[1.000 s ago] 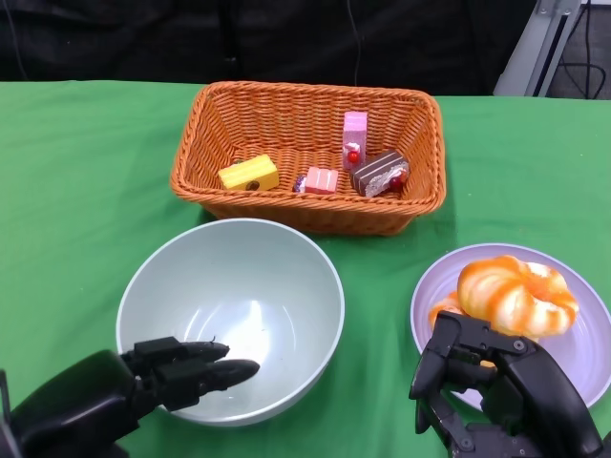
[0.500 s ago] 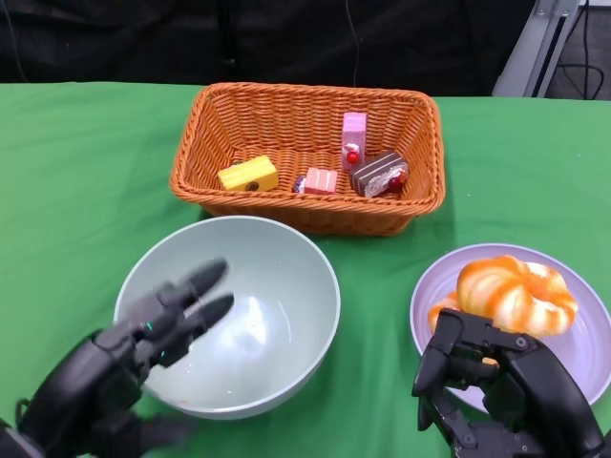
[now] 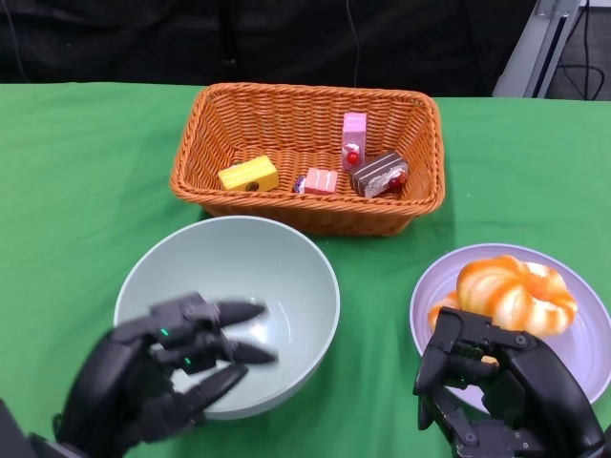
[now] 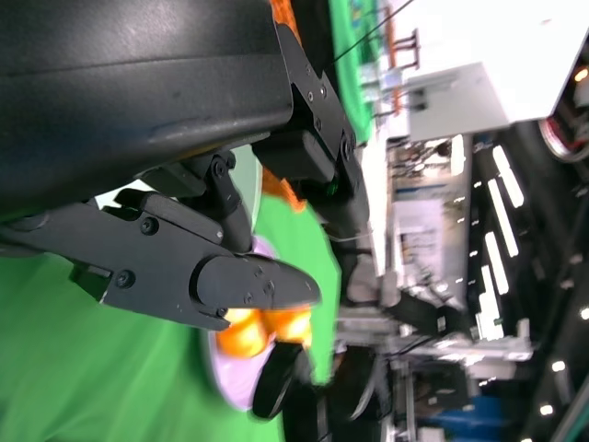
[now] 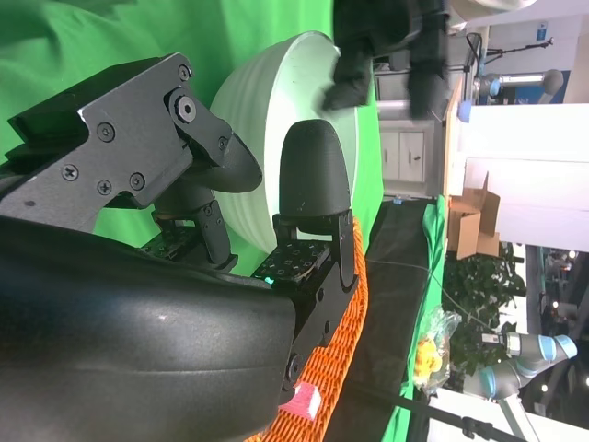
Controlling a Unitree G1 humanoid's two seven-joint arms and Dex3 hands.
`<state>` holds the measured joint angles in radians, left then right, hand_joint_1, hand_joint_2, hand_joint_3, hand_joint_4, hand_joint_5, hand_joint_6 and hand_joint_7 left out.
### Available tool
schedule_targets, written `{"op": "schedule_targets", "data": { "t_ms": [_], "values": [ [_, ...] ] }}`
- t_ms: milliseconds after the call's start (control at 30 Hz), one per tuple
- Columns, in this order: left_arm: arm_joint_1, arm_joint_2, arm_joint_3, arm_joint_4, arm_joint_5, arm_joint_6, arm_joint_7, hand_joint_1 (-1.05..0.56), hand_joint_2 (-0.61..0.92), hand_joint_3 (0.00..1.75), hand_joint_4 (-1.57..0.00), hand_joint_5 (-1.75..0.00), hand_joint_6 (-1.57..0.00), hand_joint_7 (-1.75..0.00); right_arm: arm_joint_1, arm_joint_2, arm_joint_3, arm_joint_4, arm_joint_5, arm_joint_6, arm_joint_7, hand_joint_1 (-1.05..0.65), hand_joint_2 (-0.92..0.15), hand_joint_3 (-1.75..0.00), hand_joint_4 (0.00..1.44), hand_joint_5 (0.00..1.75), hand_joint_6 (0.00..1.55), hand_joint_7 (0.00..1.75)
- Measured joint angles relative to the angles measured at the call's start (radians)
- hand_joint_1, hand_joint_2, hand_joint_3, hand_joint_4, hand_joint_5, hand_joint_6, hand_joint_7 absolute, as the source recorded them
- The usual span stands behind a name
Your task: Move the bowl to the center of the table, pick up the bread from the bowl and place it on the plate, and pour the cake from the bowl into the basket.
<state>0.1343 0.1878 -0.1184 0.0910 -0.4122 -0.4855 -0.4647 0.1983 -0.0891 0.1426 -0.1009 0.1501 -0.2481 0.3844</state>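
The pale green bowl [image 3: 250, 286] stands empty at the table's middle, just in front of the basket. My left hand [image 3: 162, 377] hovers over the bowl's near rim with its fingers spread and nothing in them. An orange-and-white bread [image 3: 516, 291] lies on the lilac plate [image 3: 584, 355] at the right. My right hand [image 3: 496, 396] sits at the plate's near edge, fingers bent downward and holding nothing. Several cake pieces [image 3: 320, 172] lie in the orange wicker basket [image 3: 200, 129]. The right wrist view shows the bowl [image 5: 276, 120] and my left hand [image 5: 386, 46] beyond it.
Green cloth [image 3: 86, 181] covers the table. The basket stands at the back centre, close behind the bowl. The plate reaches the picture's right edge. The left wrist view shows the bread [image 4: 253, 327] on the plate past my fingers [image 4: 248, 281].
My left hand's fingers have come off the bowl's near rim, lifted, and now spread above it. The bowl has barely shifted. The right hand and the bread have stayed put.
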Motion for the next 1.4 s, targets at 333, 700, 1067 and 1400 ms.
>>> {"op": "schedule_targets", "data": {
  "t_ms": [333, 700, 1067, 1400],
  "values": [
    [-0.02, -0.032, 0.02, 0.169, 0.118, -0.163, -0.095, 0.0, 0.63, 0.95, -0.79, -1.55, -0.71, -1.23, 0.014, -0.008, 0.018, 0.001, -0.001, 0.011, 0.039, 0.01, -0.55, -1.2, 0.71, 1.68, 0.71, 1.45],
    [-0.003, -0.038, 0.023, 0.183, 0.131, -0.248, -0.139, -0.07, 0.57, 1.02, -0.8, -1.62, -0.71, -1.31, 0.061, -0.036, 0.036, -0.047, -0.031, 0.027, 0.041, 0.03, -0.56, -1.19, 0.72, 1.65, 0.71, 1.47],
    [-0.02, -0.038, 0.036, 0.125, 0.066, -0.204, -0.164, -0.1, 0.6, 1.01, -0.75, -1.64, -0.67, -1.34, 0.041, -0.036, 0.034, -0.055, -0.037, 0.055, 0.034, 0.0, -0.6, -1.15, 0.71, 1.68, 0.71, 1.46],
    [-0.031, -0.025, 0.044, 0.036, 0.076, -0.113, -0.165, -0.08, 0.56, 1.01, -0.78, -1.58, -0.69, -1.29, 0.012, -0.035, 0.036, -0.096, -0.035, 0.121, 0.026, -0.06, -0.54, -1.18, 0.73, 1.64, 0.72, 1.44]
  ]
}}
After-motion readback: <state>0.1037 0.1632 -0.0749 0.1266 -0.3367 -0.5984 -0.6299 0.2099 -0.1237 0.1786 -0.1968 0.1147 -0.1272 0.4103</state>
